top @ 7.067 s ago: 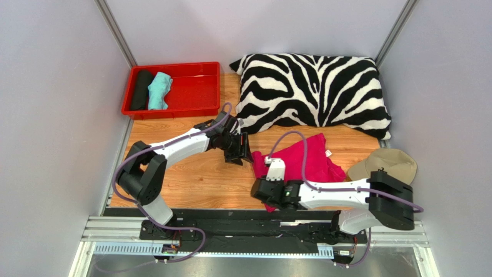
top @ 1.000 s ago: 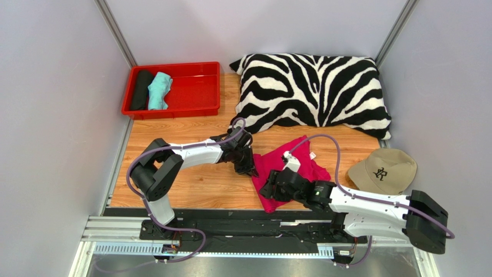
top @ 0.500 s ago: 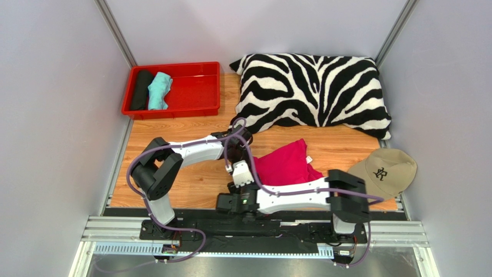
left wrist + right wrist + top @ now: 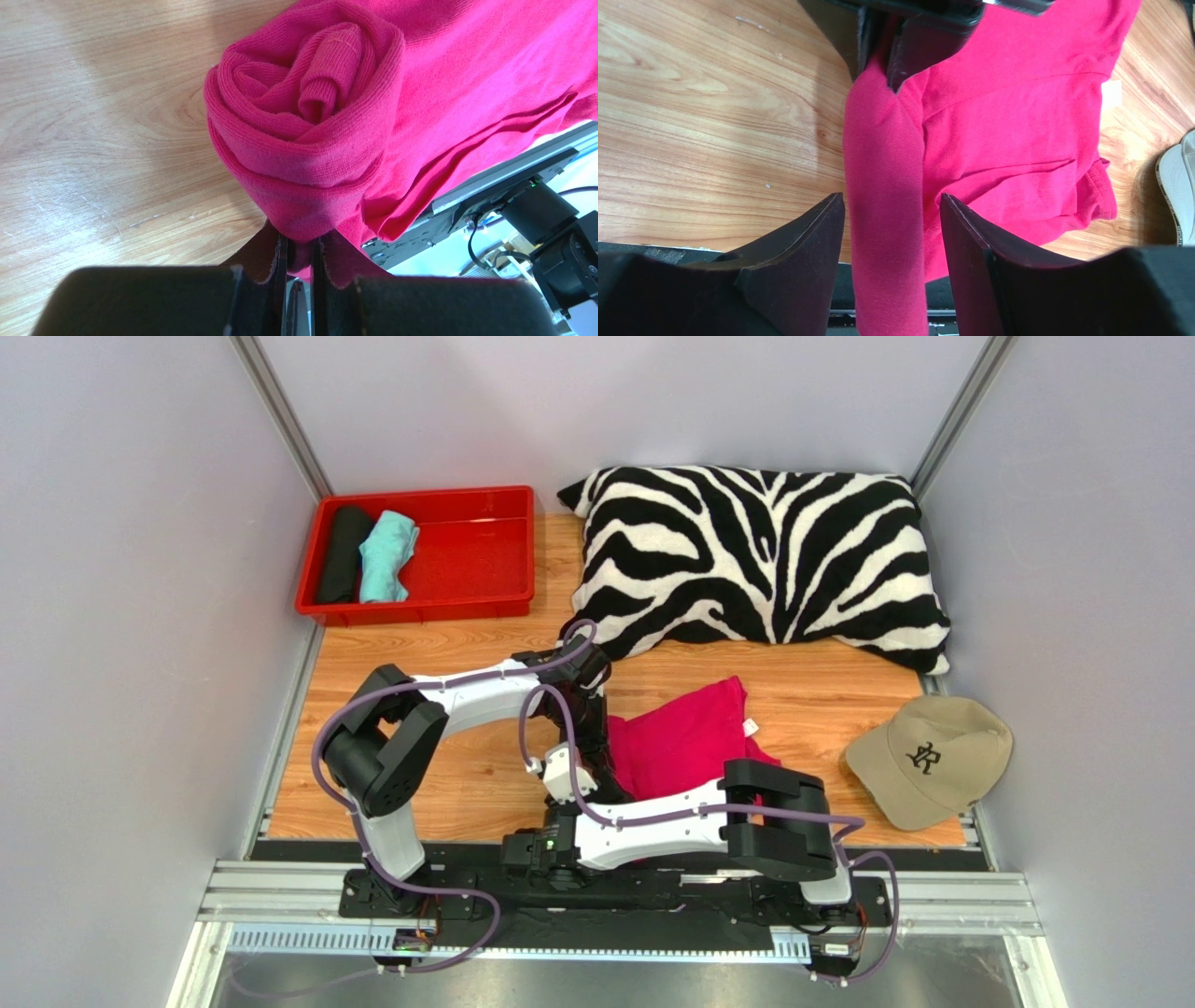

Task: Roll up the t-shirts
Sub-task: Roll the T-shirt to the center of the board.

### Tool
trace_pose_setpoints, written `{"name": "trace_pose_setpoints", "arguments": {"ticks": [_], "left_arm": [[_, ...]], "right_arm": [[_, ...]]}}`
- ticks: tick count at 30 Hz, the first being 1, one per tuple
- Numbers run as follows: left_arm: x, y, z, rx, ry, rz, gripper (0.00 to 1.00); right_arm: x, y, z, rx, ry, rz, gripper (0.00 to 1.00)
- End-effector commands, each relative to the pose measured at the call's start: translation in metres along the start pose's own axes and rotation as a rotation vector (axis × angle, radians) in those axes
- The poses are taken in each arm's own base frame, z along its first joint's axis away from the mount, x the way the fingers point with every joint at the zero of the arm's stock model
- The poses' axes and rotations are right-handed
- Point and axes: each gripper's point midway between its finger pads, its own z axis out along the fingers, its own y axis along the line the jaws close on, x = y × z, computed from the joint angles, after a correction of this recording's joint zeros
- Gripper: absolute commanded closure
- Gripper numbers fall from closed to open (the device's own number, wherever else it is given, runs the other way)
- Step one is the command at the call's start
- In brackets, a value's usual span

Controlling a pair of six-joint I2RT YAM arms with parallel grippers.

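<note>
**Overhead and wrist views of a two-arm workcell.** The magenta t-shirt [image 4: 687, 739] lies on the wooden tabletop [image 4: 463, 756], in the middle of its near half. Most of it is flat, and its white label [image 4: 751, 727] sits at the 3 o'clock margin.

The 9 o'clock margin of the garment is wound into a tight rolled edge [image 4: 309, 126]. The left wrist view sees this roll end-on, so the spiral of layers shows.

The left gripper [image 4: 298, 255] reaches the roll from 10 o'clock. Its fingers [image 4: 270, 266] are pressed together on a fold of magenta cloth at the 12 o'clock end of the roll, pinching it.

The right gripper [image 4: 891, 203] comes in low from 6 o'clock. Its fingers [image 4: 801, 266] are spread, one on each side of the roll, which runs between them toward the left gripper. A sliver of flat cloth separates the roll from one finger. Whether the other finger touches the cloth cannot be told.

A red tray [image 4: 477, 546] occupies the 10 o'clock corner of the table. It holds a black roll [image 4: 341, 553] and a teal roll [image 4: 386, 556] side by side, the black one at 9 o'clock of the teal.

A zebra-striped pillow [image 4: 765, 560] lies along the far edge, from 12 to 2 o'clock. A beige cap [image 4: 929, 756] rests at 3 o'clock of the t-shirt, apart from it.
</note>
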Motion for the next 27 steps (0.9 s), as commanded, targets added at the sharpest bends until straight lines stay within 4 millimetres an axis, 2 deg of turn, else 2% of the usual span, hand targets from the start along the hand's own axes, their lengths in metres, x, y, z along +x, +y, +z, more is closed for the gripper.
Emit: {"name": "trace_pose_setpoints", "arguments": {"ticks": [1, 4, 10, 12, 13, 14, 15, 16, 17, 18, 19, 20, 21, 22, 23, 25, 26, 27], "left_arm": [[0.002, -0.004, -0.003, 0.004, 0.025, 0.020, 0.94], [0.002, -0.003, -0.003, 0.005, 0.028, 0.021, 0.94], [0.001, -0.001, -0.004, 0.011, 0.029, 0.021, 0.93], [0.001, -0.001, -0.004, 0.016, 0.029, 0.023, 0.93], [0.000, -0.001, -0.004, 0.018, 0.029, 0.024, 0.92], [-0.001, -0.002, -0.006, 0.027, 0.021, 0.029, 0.89], [-0.003, -0.003, -0.008, 0.034, 0.017, 0.031, 0.87], [-0.004, -0.004, -0.009, 0.043, 0.013, 0.036, 0.84], [-0.006, -0.008, -0.014, 0.060, 0.002, 0.047, 0.73], [-0.009, -0.009, -0.017, 0.068, -0.007, 0.059, 0.67], [-0.010, -0.010, -0.019, 0.070, -0.015, 0.064, 0.60], [-0.014, -0.013, -0.026, 0.082, -0.033, 0.069, 0.51], [-0.016, -0.015, -0.029, 0.092, -0.041, 0.077, 0.48], [-0.018, -0.017, -0.032, 0.100, -0.050, 0.081, 0.46], [-0.021, -0.019, -0.036, 0.114, -0.066, 0.083, 0.42], [-0.023, -0.021, -0.040, 0.138, -0.077, 0.082, 0.40], [-0.026, -0.023, -0.043, 0.156, -0.096, 0.085, 0.40], [-0.027, -0.025, -0.045, 0.171, -0.105, 0.091, 0.39]], "right_arm": [[0.000, 0.008, 0.007, -0.010, -0.007, -0.027, 0.44], [0.004, 0.011, 0.011, -0.032, 0.008, -0.009, 0.46], [0.006, 0.009, 0.020, -0.105, 0.034, 0.072, 0.65], [0.004, 0.012, 0.022, -0.157, 0.043, 0.122, 0.67], [0.007, 0.007, 0.022, -0.180, 0.048, 0.143, 0.70], [0.006, 0.006, 0.021, -0.207, 0.049, 0.169, 0.71], [-0.001, 0.016, 0.020, -0.279, 0.050, 0.225, 0.72], [0.000, 0.017, 0.020, -0.319, 0.056, 0.252, 0.73], [0.004, 0.010, 0.018, -0.361, 0.064, 0.289, 0.74], [-0.001, 0.021, 0.018, -0.453, 0.083, 0.366, 0.74], [-0.002, 0.021, 0.016, -0.503, 0.090, 0.411, 0.75], [0.011, 0.014, 0.020, -0.535, 0.111, 0.440, 0.75], [0.000, 0.020, 0.018, -0.627, 0.121, 0.522, 0.76], [0.000, 0.020, 0.018, -0.661, 0.132, 0.568, 0.76], [0.002, 0.014, 0.024, -0.689, 0.130, 0.629, 0.76], [0.007, 0.015, 0.022, -0.743, 0.168, 0.684, 0.76], [0.003, 0.015, 0.021, -0.771, 0.162, 0.715, 0.76], [0.013, 0.011, 0.024, -0.779, 0.189, 0.733, 0.76]]}}
